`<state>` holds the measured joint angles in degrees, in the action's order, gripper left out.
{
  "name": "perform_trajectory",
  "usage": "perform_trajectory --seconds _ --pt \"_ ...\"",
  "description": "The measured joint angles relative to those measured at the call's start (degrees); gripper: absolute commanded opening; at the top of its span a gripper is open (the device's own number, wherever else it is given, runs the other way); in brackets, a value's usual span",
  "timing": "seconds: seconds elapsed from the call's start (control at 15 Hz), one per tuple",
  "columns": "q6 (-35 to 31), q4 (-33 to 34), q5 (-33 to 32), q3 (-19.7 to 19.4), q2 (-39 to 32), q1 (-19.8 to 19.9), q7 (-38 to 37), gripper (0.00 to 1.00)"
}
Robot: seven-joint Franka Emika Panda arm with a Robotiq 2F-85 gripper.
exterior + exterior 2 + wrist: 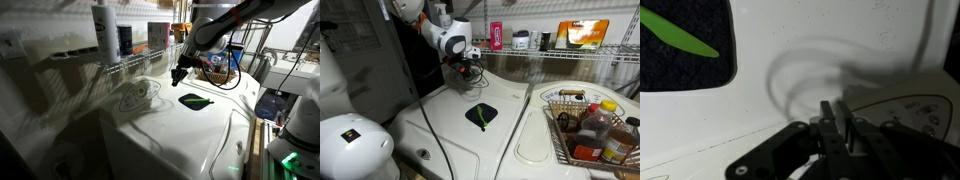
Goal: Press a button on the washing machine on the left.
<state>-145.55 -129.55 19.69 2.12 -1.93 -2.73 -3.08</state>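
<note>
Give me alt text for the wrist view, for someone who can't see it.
A gripper, fingers together, hangs over the white washing machine lid, near its oval control panel. A dark cloth with a green knife-like utensil sits upper left.

Exterior views oblique over washing machine (150,125), wrist view close above

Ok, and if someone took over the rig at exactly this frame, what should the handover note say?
Hand: fingers shut together, holding nothing.
Position: it hangs above the lid of the washing machine, beside the edge of the oval control panel. The dark cloth lies mid-lid, apart from the hand.
Done: the hand is at the panel area. No contact with any button shows.
Left: line the fingertips up over a button on the panel, lower, and press.
</note>
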Motion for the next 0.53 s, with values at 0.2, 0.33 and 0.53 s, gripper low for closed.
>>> perform_trajectory --seconds 0.2,0.33,0.53 --pt "-3.1 1.2 5.6 0.0 -3.3 1.0 6.9 0.0" --pt "-4.0 2.5 7.8 0.0 -5.3 1.9 10.3 0.0" --pt "-5.8 5.0 9.7 0.2 -8.3 3.1 13.0 0.0"
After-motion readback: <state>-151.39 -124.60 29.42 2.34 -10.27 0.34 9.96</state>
